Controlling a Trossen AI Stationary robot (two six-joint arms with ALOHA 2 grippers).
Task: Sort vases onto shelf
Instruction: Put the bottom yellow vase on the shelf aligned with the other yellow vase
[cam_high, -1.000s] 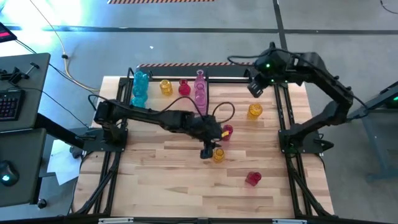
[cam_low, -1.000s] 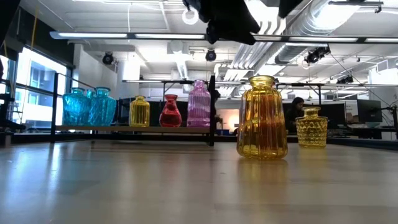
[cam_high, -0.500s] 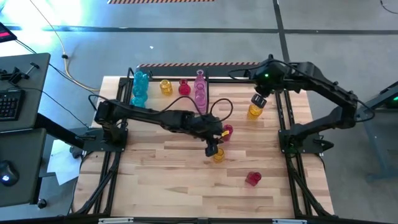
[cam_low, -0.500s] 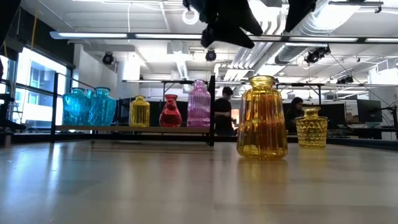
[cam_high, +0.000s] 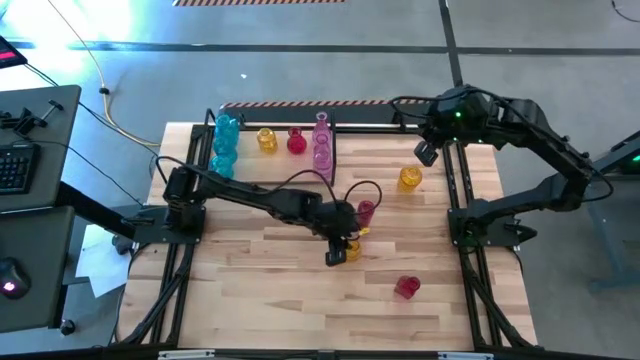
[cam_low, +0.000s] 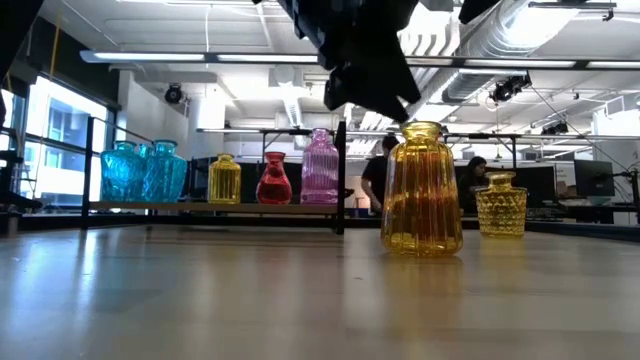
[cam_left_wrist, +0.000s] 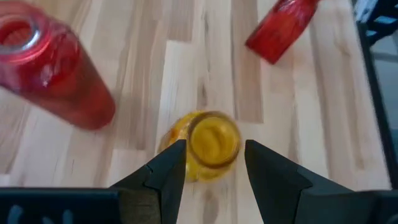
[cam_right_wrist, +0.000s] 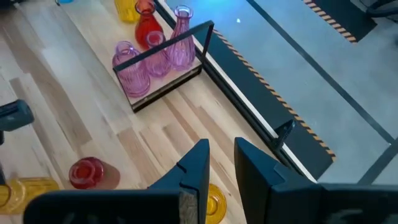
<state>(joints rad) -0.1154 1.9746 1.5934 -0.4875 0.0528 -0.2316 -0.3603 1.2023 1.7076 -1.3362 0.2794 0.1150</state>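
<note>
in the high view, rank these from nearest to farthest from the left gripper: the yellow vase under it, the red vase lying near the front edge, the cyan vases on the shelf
1. Yellow vase: directly beneath the left gripper, mid-table.
2. Red vase: lying toward the front edge, on the right arm's side.
3. Cyan vases: farthest, at the left end of the shelf at the back.
</note>
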